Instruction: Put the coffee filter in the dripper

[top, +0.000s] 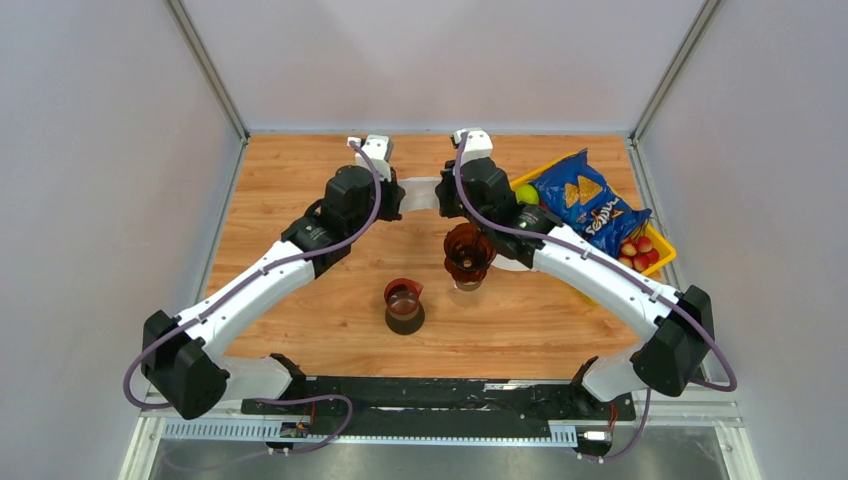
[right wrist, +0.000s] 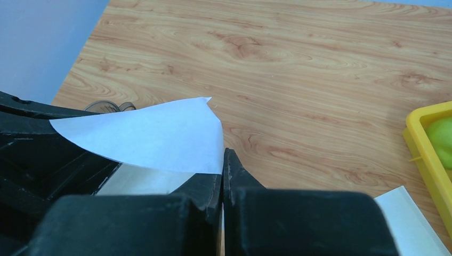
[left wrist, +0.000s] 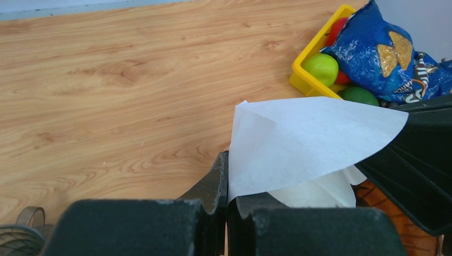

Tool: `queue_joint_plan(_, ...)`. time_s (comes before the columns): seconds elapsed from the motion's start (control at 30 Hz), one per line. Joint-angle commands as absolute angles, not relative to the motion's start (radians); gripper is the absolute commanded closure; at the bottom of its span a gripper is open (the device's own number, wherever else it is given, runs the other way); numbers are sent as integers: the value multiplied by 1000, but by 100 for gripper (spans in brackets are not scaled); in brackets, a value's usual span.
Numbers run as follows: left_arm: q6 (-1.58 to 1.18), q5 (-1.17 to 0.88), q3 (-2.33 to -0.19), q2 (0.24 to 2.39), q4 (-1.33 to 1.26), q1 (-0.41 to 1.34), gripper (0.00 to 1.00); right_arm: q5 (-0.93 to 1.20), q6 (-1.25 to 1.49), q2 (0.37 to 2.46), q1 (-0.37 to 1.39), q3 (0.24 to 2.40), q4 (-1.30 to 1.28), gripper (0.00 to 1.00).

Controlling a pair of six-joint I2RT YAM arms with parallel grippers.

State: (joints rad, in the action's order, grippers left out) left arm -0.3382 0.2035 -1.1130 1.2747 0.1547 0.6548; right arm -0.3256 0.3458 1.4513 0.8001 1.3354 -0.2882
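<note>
Both arms meet at the far middle of the table. You've got the filter [top: 422, 192] strung between them, off the table, long axis running L-R. The L gripper [top: 392, 195] is clamped on its left edge, the R gripper [top: 447, 195] on its right.

The key relation: the dripper [top: 468, 250] sits nearer the arm bases than the filter and a bit to the R side, below the R wrist. So the move is back toward you and down, and the R arm is the closer one. A glass jug [top: 404, 303] stands just beside the dripper, nearer the bases. Steer clear of it.

The L wrist cam shows the L gripper [left wrist: 226, 160] nipped tight on the filter [left wrist: 309, 138], which fans out flat to the R gripper [left wrist: 421, 154]. An orange ribbed bit of the dripper [left wrist: 405, 229] peeks from under the sheet, which the top view can't resolve. The R wrist cam confirms the R gripper [right wrist: 224, 160] is pinched on the filter [right wrist: 154, 133] edge, but the dripper isn't in it.

The filter looks folded flat, so it probably needs opening before it seats.
</note>
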Motion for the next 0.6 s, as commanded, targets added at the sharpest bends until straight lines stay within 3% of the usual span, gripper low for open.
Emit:
queue_joint_plan(0.0,-327,176,-1100,1221,169,649,99,-356,321,1406,784,1363,-274,100)
queue_joint_plan(0.23,-334,105,-1099,1214,159,650,80,-282,334,1377,784,1350,-280,100)
queue_joint_plan(0.27,-338,70,-1097,1213,159,650,71,-277,336,1370,784,1347,-286,100)
queue_joint_plan(0.37,-344,-10,-1088,1196,142,650,57,-263,345,1354,782,1351,-336,100)
queue_joint_plan(0.43,-347,-105,-1076,1177,118,648,34,-263,353,1346,781,1358,-378,100)
queue_joint_plan(0.53,-358,-221,-1042,1127,45,649,15,-263,354,1329,780,1343,-421,100)
queue_joint_plan(0.57,-368,-293,-1021,1116,25,648,4,-267,352,1315,779,1328,-431,100)
